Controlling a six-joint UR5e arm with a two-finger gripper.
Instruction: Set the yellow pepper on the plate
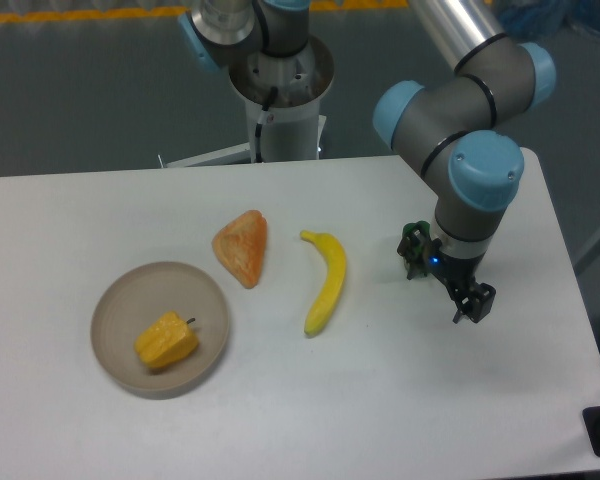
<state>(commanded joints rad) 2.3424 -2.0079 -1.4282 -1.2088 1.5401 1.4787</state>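
Observation:
The yellow pepper (166,340) lies on its side inside the beige plate (115,295) at the left of the table, stem pointing right. My gripper (472,303) hangs far off at the right side of the table, pointing down, open, with nothing between its fingers. Neither the pepper nor the plate is touched by it.
An orange-pink wedge fruit (243,247) lies just up and right of the plate. A long yellow banana (327,280) lies mid-table. A green pepper (410,240) is mostly hidden behind my wrist. The arm's base stands behind the table's far edge.

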